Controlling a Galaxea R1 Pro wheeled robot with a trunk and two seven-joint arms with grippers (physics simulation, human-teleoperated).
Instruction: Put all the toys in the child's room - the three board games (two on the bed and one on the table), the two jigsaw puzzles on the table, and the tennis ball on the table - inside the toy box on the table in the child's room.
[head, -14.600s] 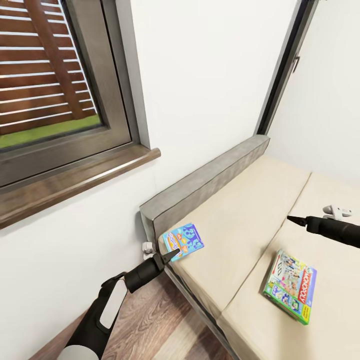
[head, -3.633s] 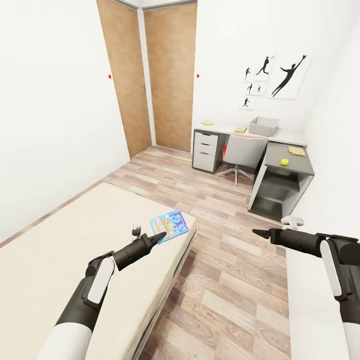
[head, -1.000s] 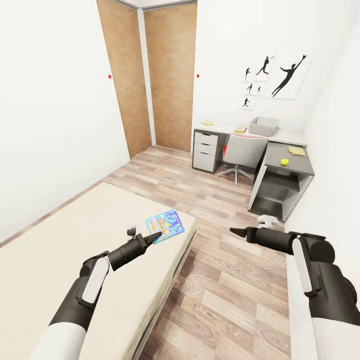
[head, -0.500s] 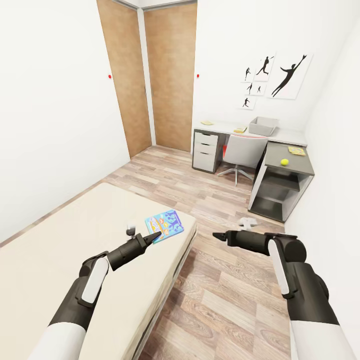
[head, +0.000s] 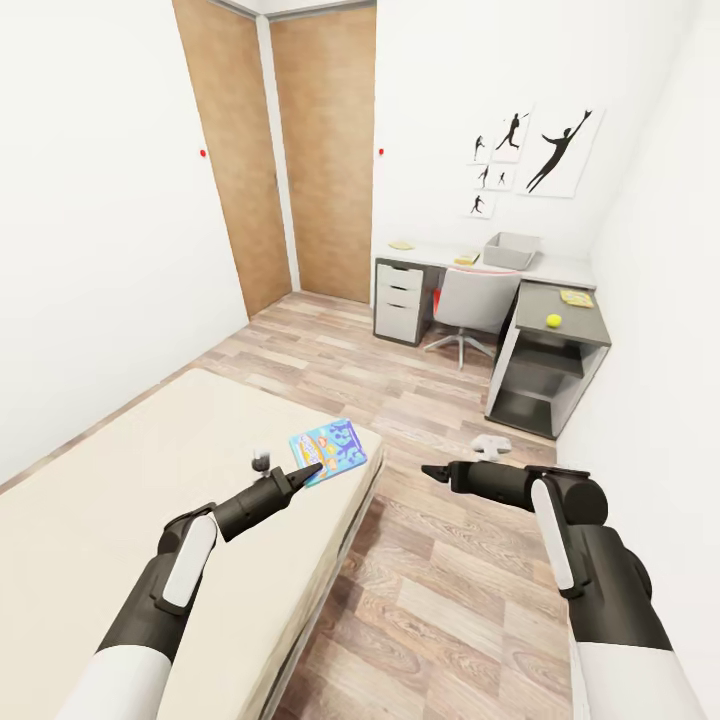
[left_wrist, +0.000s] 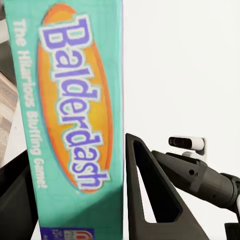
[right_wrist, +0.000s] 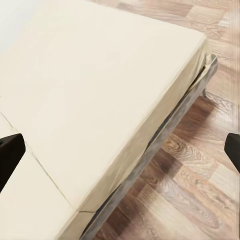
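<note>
You've got the blue game (head: 329, 451) pinched in the left gripper (head: 308, 468), held out over the corner of the bed (head: 120, 470), and in the left wrist view the fingers (left_wrist: 150, 195) sit on either side of the teal "Balderdash" box edge (left_wrist: 75, 115). It's a thin, stiff cardboard box, probably light, so weight isn't your problem. The slick printed faces are. You're clamped near one edge with most of the box sticking out past the tips, so I'd guess it can pivot or slide if you swing the arm fast on the drive over. Keep it flat-ish and move smooth. The right gripper (head: 432, 470) is out over the floor with nothing in it; going by the right wrist view, its tips at the frame's edges look spread apart. The toy box (head: 512, 250) is way across the room on the table (head: 560, 268), with the ball (head: 553, 320) and a puzzle (head: 577, 297) on the darker wing. When you get there, lower the game in flat instead of dropping it.
</note>
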